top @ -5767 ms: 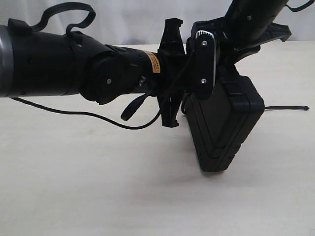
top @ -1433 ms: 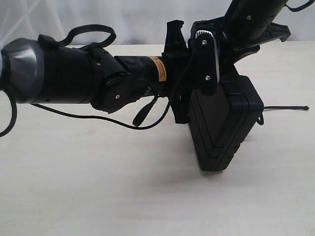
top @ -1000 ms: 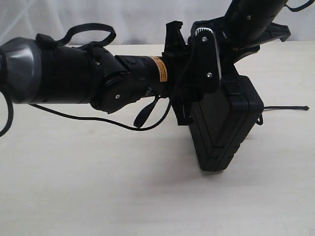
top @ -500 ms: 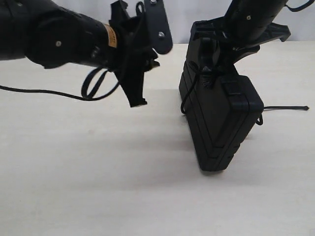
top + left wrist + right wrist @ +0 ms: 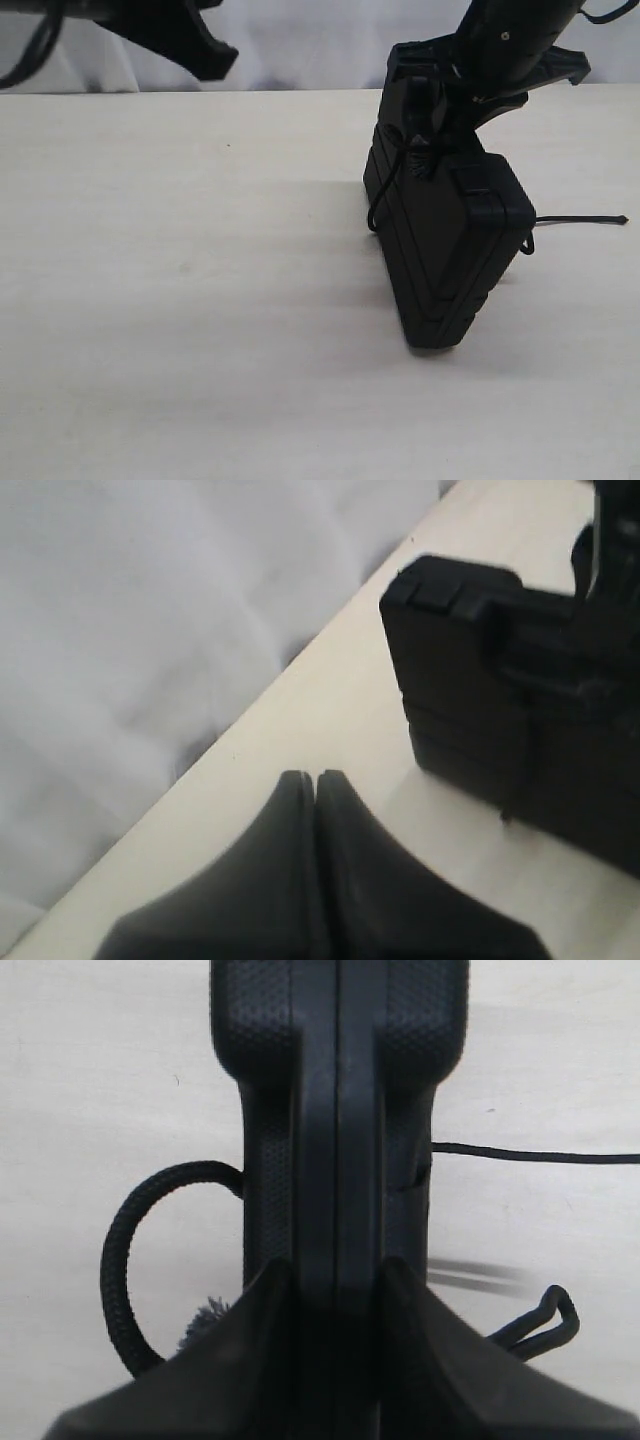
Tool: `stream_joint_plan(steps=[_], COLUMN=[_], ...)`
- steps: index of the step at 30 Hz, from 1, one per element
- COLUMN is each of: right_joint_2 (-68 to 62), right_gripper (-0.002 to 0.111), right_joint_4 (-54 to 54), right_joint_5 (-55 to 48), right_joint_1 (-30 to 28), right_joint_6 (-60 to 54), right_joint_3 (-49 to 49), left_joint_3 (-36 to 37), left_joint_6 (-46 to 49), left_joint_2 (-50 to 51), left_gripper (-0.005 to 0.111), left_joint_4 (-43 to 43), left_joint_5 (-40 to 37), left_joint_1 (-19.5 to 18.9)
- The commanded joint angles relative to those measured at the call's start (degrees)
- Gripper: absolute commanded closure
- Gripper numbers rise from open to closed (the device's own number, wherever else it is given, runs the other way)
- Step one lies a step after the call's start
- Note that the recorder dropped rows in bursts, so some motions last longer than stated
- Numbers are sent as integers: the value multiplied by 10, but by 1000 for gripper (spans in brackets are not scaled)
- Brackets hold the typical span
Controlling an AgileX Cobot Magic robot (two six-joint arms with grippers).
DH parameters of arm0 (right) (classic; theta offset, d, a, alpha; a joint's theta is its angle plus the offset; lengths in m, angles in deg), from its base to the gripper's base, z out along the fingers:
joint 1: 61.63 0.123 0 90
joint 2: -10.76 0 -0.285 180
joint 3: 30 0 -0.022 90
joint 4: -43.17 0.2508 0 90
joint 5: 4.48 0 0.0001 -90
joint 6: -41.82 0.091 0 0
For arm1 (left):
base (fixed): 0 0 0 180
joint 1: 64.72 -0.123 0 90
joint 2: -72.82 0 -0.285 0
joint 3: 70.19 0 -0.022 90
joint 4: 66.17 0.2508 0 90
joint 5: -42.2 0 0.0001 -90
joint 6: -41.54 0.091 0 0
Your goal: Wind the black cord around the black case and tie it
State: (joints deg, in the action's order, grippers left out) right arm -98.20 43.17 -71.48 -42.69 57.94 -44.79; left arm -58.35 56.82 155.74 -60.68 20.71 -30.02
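The black case (image 5: 450, 260) stands on one edge on the pale table (image 5: 180, 320), leaning a little. Its upper end is pinched by the right gripper (image 5: 338, 1272) — the two fingers (image 5: 240, 1370) press against the case's narrow handle, clamped on it. Seen from that wrist, the black cord (image 5: 118, 1260) bulges out in a loop on one side of the case, with a frayed tuft (image 5: 205, 1322) just beside one finger. On the other side a straight run leads away across the table, and a small bent loop lies near the other finger. In the exterior view a thin tail of cord lies flat on the table, running off to the right. The left gripper (image 5: 315, 778) hangs well apart from the case, at the top left corner of the exterior view (only partly in shot) — its fingers are pressed together with nothing between them. A white cloth (image 5: 130, 630) hangs behind the table's far edge.
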Motion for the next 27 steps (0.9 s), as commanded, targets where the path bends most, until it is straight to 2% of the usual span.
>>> stream_joint_plan(steps=[1,4,13,22,27], right_joint_2=[-4,-4,-4,-4,-4], right_gripper=[104,104,104,104,104], right_joint_4=[-4,-4,-4,-4,-4], right_joint_5=[12,12,12,12,12], right_joint_1=[-1,-1,-1,-1,-1], right_joint_6=[-2,-2,-2,-2,-2], right_joint_3=[0,0,0,0,0], left_joint_3=[1,16,151,206,206], left_joint_6=[-94,-113,-158,-153,-153], left_joint_2=[-57,-96,-255,-498,-561], left_gripper=[107,107,107,107,107], left_joint_4=[-6,-8,-7,-1,-1], left_joint_5=[-6,5,118,95,84], left_joint_1=[-2,0,0,0,0])
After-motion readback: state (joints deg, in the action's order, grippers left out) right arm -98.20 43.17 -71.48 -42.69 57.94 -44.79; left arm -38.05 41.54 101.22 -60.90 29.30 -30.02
